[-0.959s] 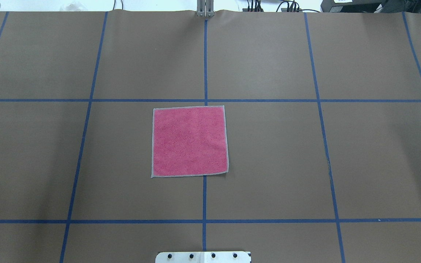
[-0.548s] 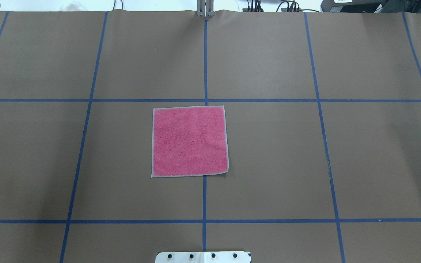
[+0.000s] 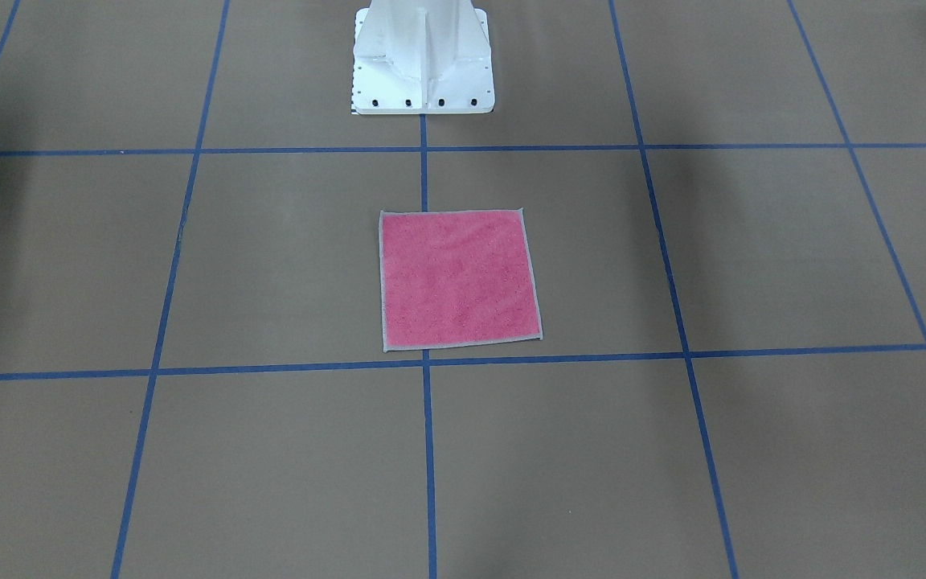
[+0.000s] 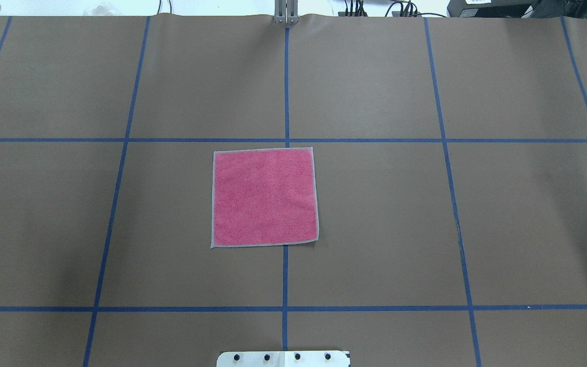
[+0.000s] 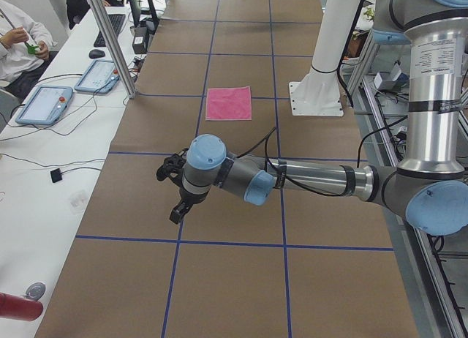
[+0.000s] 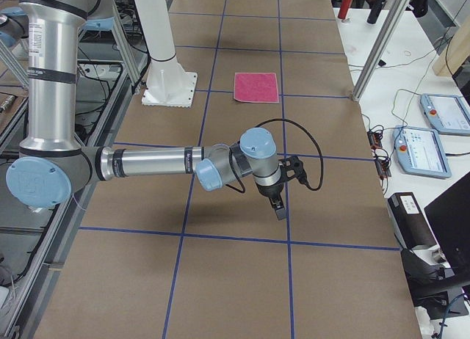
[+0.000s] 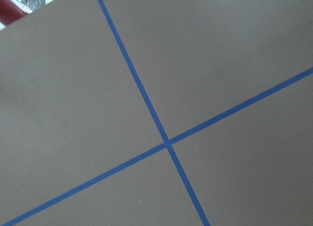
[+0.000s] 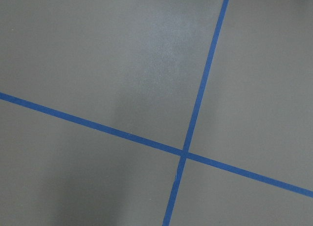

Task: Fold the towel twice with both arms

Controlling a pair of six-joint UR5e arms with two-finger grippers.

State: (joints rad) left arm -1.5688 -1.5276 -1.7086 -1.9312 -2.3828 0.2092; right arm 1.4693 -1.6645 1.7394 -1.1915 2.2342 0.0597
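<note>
The towel (image 4: 265, 198) lies flat and unfolded, pink face up with a light grey border, near the table's middle; it also shows in the front-facing view (image 3: 459, 280) and both side views (image 5: 229, 104) (image 6: 256, 87). My left gripper (image 5: 178, 212) hangs over bare brown table far to my left of the towel. My right gripper (image 6: 280, 208) hangs over bare table far to my right of it. Both grippers show only in the side views, so I cannot tell whether they are open or shut. The wrist views show mostly brown table and blue tape.
The white pedestal base (image 3: 423, 72) stands at the robot's side of the table. Blue tape lines (image 4: 286, 81) grid the brown cover. A side desk with tablets (image 5: 44, 104), an aluminium post (image 5: 110, 42), a red bottle (image 5: 18, 307) and a seated operator (image 5: 18, 38) lie beyond the far edge.
</note>
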